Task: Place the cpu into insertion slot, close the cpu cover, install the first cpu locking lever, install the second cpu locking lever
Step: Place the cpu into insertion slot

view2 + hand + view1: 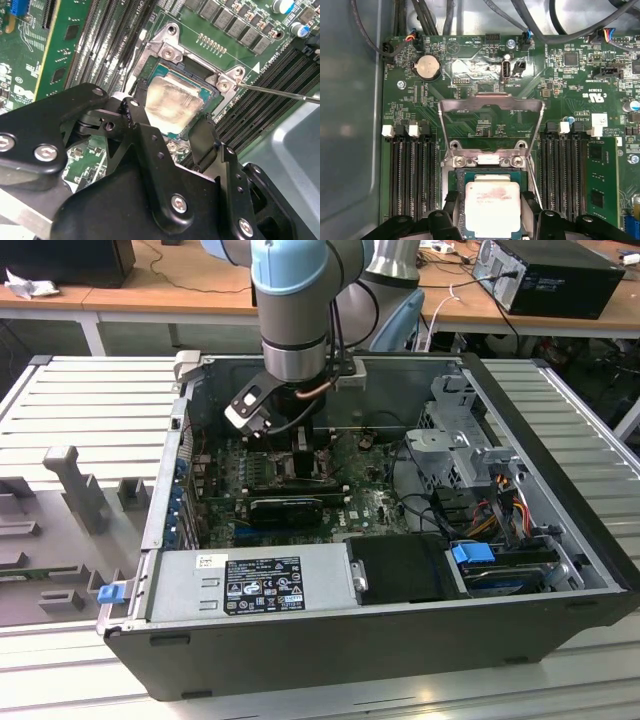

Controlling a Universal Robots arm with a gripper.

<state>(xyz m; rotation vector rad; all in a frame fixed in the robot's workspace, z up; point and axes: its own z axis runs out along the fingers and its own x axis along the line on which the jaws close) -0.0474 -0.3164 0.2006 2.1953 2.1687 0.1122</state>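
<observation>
The gripper (pixel 167 122) reaches down into the open computer case (pixel 350 650), its two black fingers (pixel 451 202) open on either side of the cpu (pixel 492 200), so it is not clamped on the chip. The cpu lies within the insertion slot (pixel 487 172), on the motherboard (pixel 370 505) between the two banks of memory slots (pixel 410 170). It looks seated, though the fingers hide its near edge and I cannot say whether it is fully down. The cpu cover (pixel 490 101) stands raised on its hinge at the slot's far edge, its square window open over bare board. A thin wire locking lever (pixel 280 92) sticks out free beside one corner of the slot. By its look the chip should be light, stiff and thin, with a smooth metal face that offers little grip. Its green edges are the sensible place to hold it. I judge it fragile less in itself than in how it meets the slot: it wants to go down flat and square, without sliding. As for what the case holds, the motherboard covers its floor, and a grey power supply (pixel 250 580) runs along the near wall. A metal drive cage (pixel 460 440) with coloured cables (pixel 500 490) fills the corner at the exterior view's right. One green memory stick (pixel 600 175) stands in a slot near the board's edge, and a coin battery (pixel 428 66) sits beyond the raised cover.
</observation>
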